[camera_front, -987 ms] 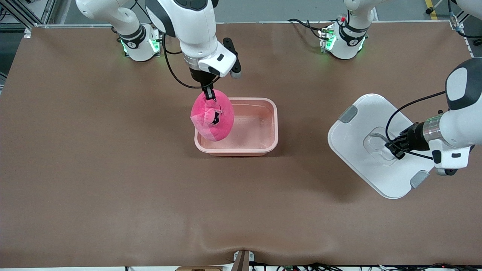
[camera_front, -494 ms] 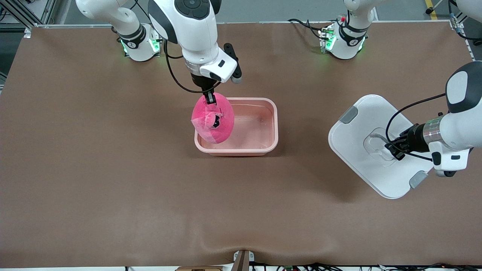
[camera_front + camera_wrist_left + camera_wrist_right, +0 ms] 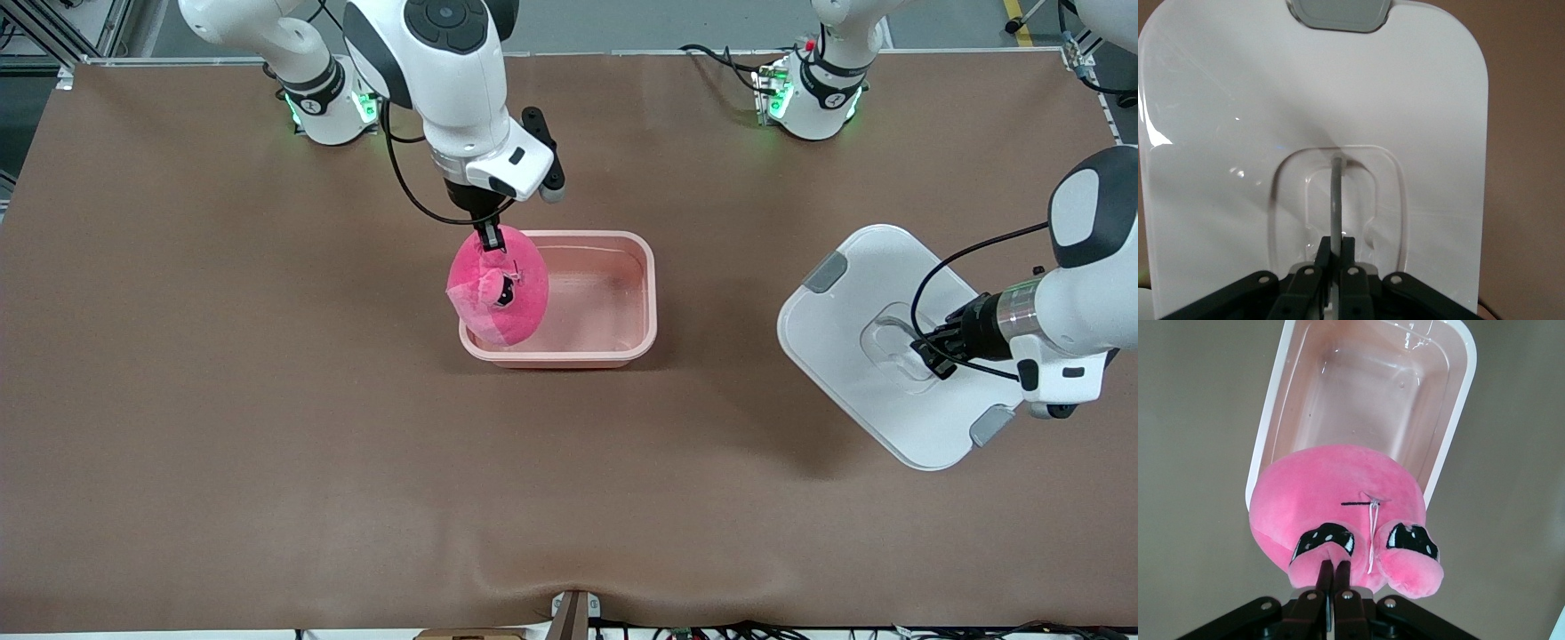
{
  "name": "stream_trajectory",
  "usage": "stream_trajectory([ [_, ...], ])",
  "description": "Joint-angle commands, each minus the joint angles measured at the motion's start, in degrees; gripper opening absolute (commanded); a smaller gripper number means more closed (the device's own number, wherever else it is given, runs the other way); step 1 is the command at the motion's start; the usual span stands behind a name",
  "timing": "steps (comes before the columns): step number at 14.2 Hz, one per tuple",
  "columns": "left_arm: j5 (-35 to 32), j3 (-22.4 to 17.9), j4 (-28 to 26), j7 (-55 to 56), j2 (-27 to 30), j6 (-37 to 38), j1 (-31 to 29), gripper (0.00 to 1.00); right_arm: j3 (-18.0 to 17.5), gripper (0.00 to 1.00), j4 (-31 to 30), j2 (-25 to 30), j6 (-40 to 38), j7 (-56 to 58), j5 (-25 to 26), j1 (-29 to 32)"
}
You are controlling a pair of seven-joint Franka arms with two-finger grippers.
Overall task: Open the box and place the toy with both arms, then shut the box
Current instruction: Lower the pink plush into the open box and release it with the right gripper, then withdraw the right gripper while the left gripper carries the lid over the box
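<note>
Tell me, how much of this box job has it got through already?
Opening looks done: the white lid is off the pink box, held up over the table by the left tool, shut on its handle. In hand: the right tool, shut on the toy, hangs it over the box's end. Left: dropping it in and putting the lid back on.

We note the plush toy (image 3: 496, 289) is bright pink, with black eyes flecked by small white dots, a thin black stitched mouth line and a white thread. The tub (image 3: 587, 298) is pale translucent pink with a lighter rim. The lid (image 3: 853, 311) is white with grey clips (image 3: 824, 271) and a clear handle (image 3: 1335, 200), possibly tinted grey. The table (image 3: 267, 400) is plain brown. Both arms are white with black bands, and green lights glow at the bases.
</note>
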State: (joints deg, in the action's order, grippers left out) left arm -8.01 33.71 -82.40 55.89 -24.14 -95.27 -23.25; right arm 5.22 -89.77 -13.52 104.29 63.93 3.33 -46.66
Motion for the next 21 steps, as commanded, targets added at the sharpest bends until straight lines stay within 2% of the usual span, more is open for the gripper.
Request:
stream_trajectory([
  [1,-1.2,0.5,0.4,-0.7,0.0,0.3,0.1,0.0,-0.2,0.47,-0.3,0.5,0.4,0.3,1.1,0.5],
  [2,-1.2,0.5,0.4,-0.8,0.0,0.3,0.1,0.0,-0.2,0.91,-0.3,0.5,0.4,0.4,1.1,0.6],
  [3,-1.2,0.5,0.4,-0.7,0.0,0.3,0.1,0.0,-0.2,1.0,-0.2,0.5,0.5,0.8,1.0,1.0],
  [7,-1.2,0.5,0.4,-0.7,0.0,0.3,0.1,0.0,-0.2,1.0,-0.1,0.6,0.3,0.8,0.7,1.7],
  [11,-1.0,0.7,0.5,1.6,0.2,0.3,1.1,0.0,-0.2,1.0,-0.2,1.2,-1.6,-0.7,0.5,6.1],
  [13,-1.0,0.8,0.5,5.0,0.2,0.3,2.4,0.0,-0.2,1.0,-0.1,1.7,-3.7,-7.3,0.5,8.9],
  [17,-0.7,0.8,0.7,13.2,0.4,0.3,6.7,0.0,0.1,1.0,0.6,3.1,-13.2,-31.1,0.6,10.3],
  [19,-0.8,0.8,0.6,18.0,0.2,0.3,9.4,0.0,0.2,1.0,0.6,3.7,-13.4,-35.4,1.6,11.0],
  [21,-0.8,0.8,0.6,23.1,0.2,-0.4,12.3,0.0,0.8,1.0,1.1,3.9,-12.8,-35.4,1.4,14.3],
])
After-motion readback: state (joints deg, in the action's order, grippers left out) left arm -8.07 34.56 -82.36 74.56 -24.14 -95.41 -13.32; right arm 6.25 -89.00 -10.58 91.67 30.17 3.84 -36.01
